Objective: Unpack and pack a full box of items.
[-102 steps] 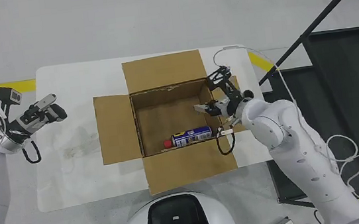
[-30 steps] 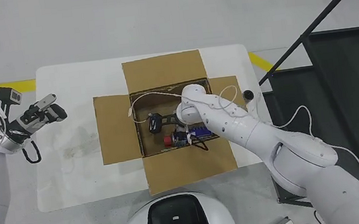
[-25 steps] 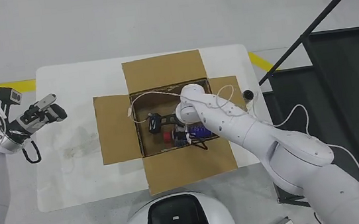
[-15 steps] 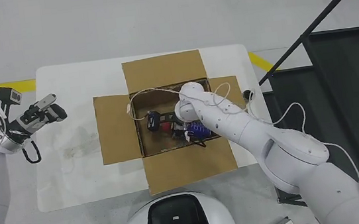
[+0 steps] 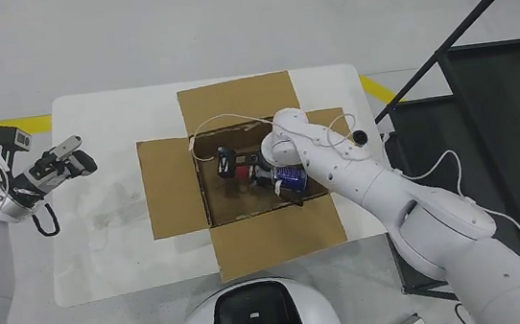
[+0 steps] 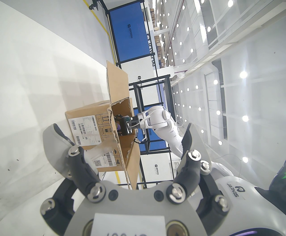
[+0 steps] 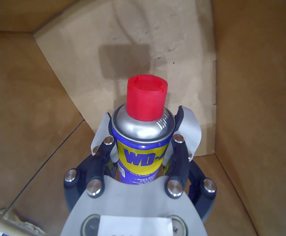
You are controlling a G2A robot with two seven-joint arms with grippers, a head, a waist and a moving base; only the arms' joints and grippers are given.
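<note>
Right wrist view: my right hand (image 7: 145,125) grips the spray can (image 7: 143,143) inside the box (image 7: 245,89).
Left hand (image 6: 121,134) open over table (image 5: 104,238) edge.

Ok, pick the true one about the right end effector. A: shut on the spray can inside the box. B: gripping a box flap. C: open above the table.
A: the right end effector is clamped on the red-capped spray can, with the walls of the box around it.

Box (image 5: 237,102) walls hem right claw (image 7: 144,119) on 3 sides, table (image 5: 113,227) between left claw (image 6: 121,134) and box
</note>
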